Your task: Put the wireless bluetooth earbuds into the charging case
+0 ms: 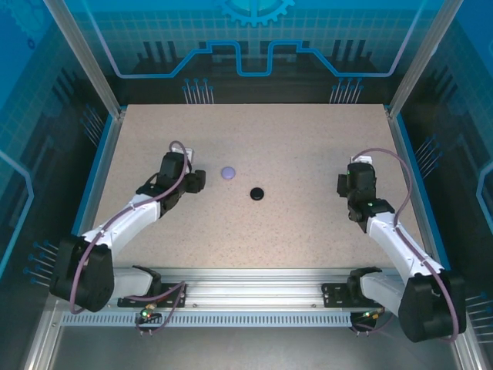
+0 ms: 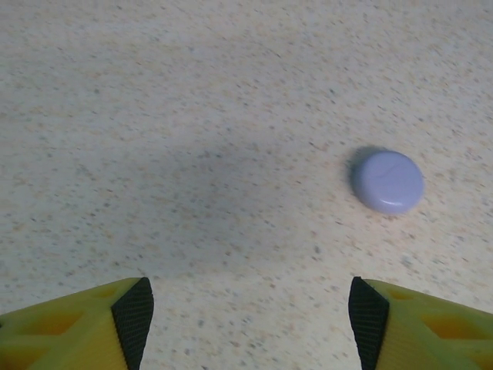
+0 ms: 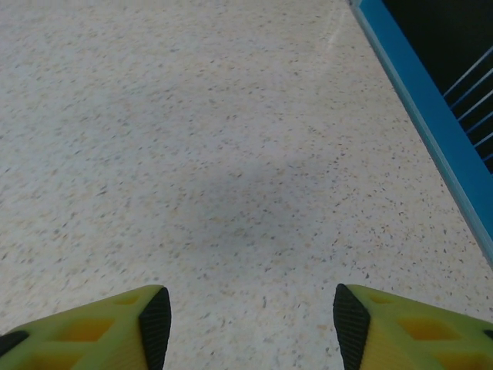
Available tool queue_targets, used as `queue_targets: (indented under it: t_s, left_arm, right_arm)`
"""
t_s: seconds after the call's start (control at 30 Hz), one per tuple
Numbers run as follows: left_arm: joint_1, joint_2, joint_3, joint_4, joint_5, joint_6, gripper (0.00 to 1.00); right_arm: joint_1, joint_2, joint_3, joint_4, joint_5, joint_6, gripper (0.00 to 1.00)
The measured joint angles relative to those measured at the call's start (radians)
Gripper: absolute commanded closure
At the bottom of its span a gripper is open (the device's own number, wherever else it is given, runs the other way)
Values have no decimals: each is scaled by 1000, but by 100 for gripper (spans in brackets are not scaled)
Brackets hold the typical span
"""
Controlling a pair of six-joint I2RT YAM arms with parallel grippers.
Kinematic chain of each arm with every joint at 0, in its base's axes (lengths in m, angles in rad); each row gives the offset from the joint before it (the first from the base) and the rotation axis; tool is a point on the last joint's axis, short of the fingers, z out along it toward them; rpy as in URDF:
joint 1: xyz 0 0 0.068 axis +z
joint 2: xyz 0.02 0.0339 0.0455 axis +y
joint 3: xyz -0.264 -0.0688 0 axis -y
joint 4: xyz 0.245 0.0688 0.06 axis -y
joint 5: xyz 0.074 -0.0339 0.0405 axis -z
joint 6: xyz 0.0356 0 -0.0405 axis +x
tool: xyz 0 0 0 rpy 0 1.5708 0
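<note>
**Desk:** What lies on the table?

**Operator:** Two round charging cases sit near the middle of the speckled table (image 1: pixel 308 139). One is a lavender case (image 2: pixel 389 181) with its lid down. The other is a black case (image 1: pixel 257 193), just beside it on my right and a little nearer to me. Any lettering on either is too small to tell.

**Desk:** And your grippers?

**Operator:** My left gripper (image 2: pixel 250 308) stands released, its yellow fingers (image 2: pixel 69 331) wide with only bare tabletop between them. The lavender case lies ahead of them and to the right, not touching. My right gripper (image 3: pixel 246 316) is also spread and empty, over bare table near the blue edge rail (image 3: pixel 431 116), well apart from both cases.

**Desk:** Room to move?

**Operator:** There is open tabletop all around both cases.

**Desk:** The earbuds?

**Operator:** I cannot make them out. The lavender case hides its inside, and the black case is too small to tell whether its lid is down. Both wrist views cut my fingers off at the bottom edge.
</note>
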Motion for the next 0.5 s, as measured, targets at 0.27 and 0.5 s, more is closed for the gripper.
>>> queue_targets:
  t_s: [0.27,0.5]
  left_arm:
    - [107,-13,-125,188,-6,24,26]
    - [143,18,-219,367,-5,45,22]
  right_arm:
    - [-61,17,-106,200,-74,-12,35]
    - [-68,75,-165,380,-126,-39,34]
